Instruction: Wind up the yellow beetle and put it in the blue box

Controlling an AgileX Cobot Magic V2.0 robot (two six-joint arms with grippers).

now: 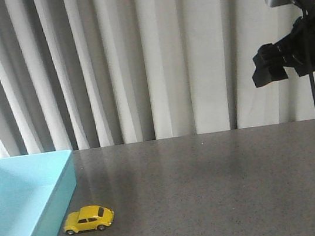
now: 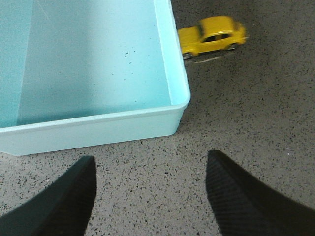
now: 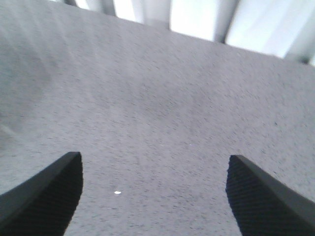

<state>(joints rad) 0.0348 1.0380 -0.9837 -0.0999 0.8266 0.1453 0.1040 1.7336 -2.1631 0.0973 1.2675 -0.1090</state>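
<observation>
Beetle (image 1: 89, 219) on the table (image 1: 215, 186), just right of the box (image 1: 24, 215).

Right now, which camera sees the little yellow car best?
The front view: the whole yellow beetle shows side-on and sharp, on the table beside the blue box. The left wrist view shows it blurred, its hood up against the box rim. The right wrist view shows table and curtain, no car.

My right tool (image 1: 269, 71) hangs high, raised well above the counter, fingers spread. My left tool (image 2: 150, 196) is raised too, fingers apart, empty.
</observation>
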